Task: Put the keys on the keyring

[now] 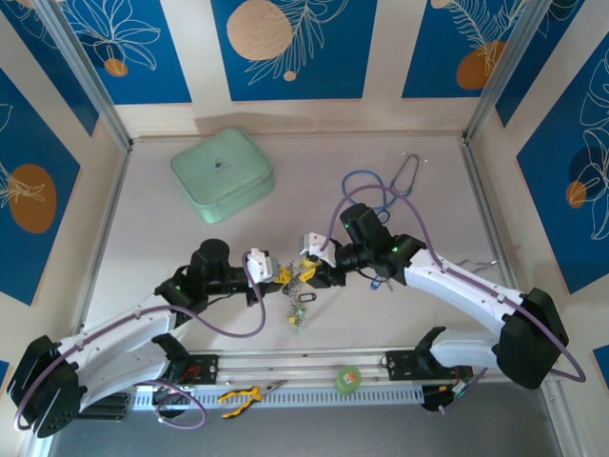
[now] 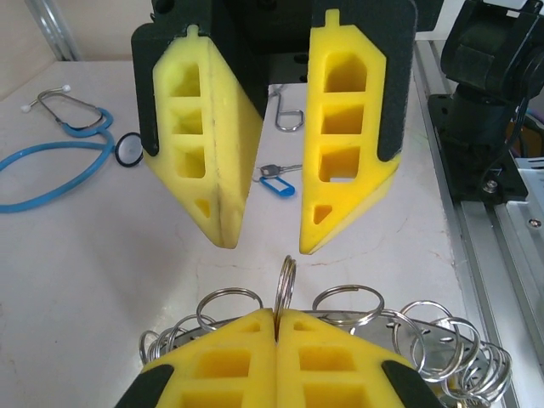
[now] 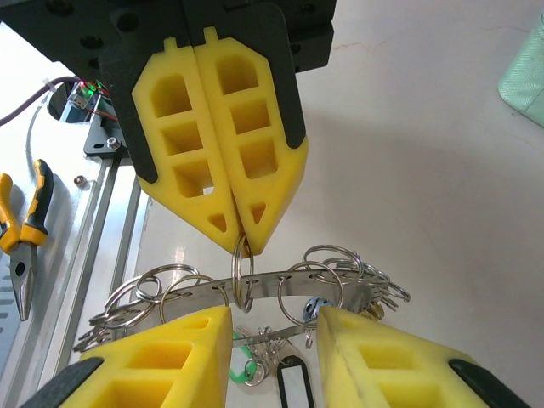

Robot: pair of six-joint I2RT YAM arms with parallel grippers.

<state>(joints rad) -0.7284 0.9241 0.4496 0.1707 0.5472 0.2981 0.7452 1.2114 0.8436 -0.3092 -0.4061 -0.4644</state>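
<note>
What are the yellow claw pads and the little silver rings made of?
The yellow pads look like matte plastic, maybe soft foam: dull, no glints, moulded hollow windows. The little rings look like polished steel wire: silvery, bright reflections, coiled double. The keyring they hang on seems to be flat sheet metal, duller grey with punched holes.
</note>
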